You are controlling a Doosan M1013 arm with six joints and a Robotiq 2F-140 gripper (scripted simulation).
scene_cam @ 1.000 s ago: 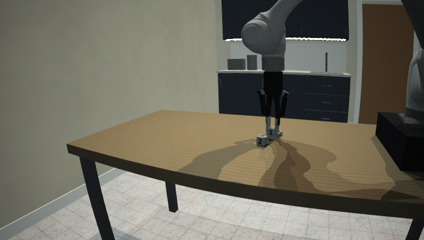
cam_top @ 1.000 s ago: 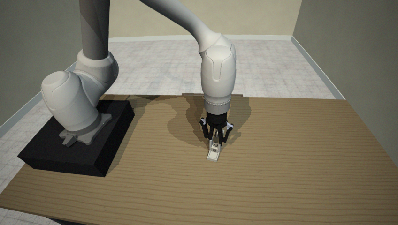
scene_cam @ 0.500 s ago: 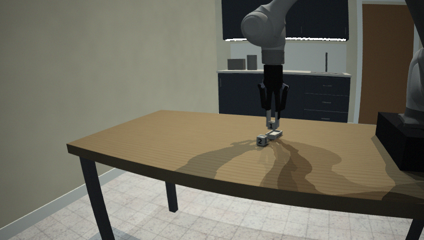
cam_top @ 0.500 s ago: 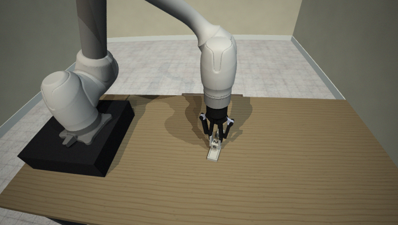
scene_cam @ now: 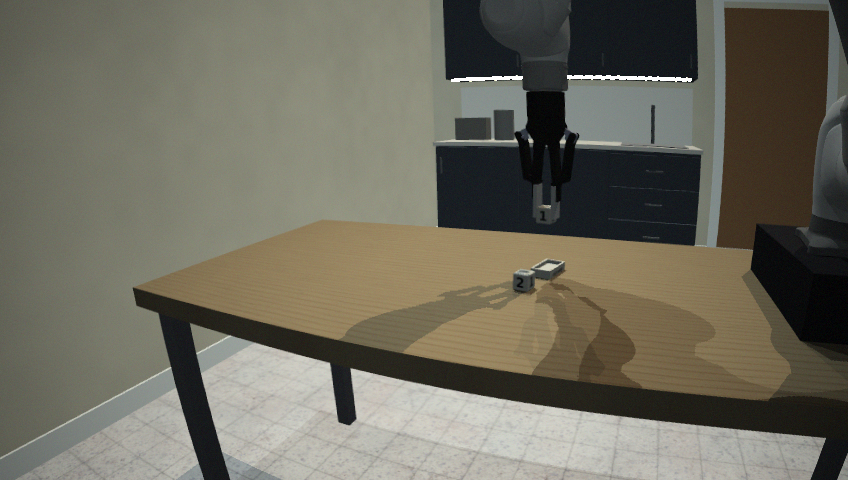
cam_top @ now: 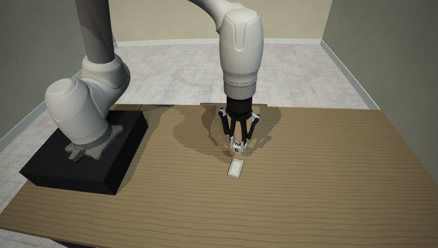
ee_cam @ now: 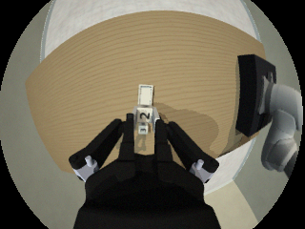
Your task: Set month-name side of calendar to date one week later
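Note:
My gripper (cam_top: 238,146) (scene_cam: 546,209) (ee_cam: 144,112) is shut on a white cube (cam_top: 236,148) (scene_cam: 543,215) (ee_cam: 145,115) and holds it in the air, well above the table. The held cube shows a sideways 2 on top, a 1 towards the exterior camera, and a digit reading as 9 (possibly a turned 6) towards the top camera. The white tray (cam_top: 235,168) (scene_cam: 548,267) (ee_cam: 146,95) is empty. The other white cube (scene_cam: 523,281) (ee_cam: 143,129) sits on the table close to one end of the tray, a 2 facing the exterior camera. No month name is readable.
The wooden table (cam_top: 307,184) (scene_cam: 357,267) (ee_cam: 191,57) bears the tray and the loose cube. The arm's black base block (cam_top: 67,181) (scene_cam: 833,297) (ee_cam: 248,95) stands at the left in the top view. Shadows of the arm fall around the cube.

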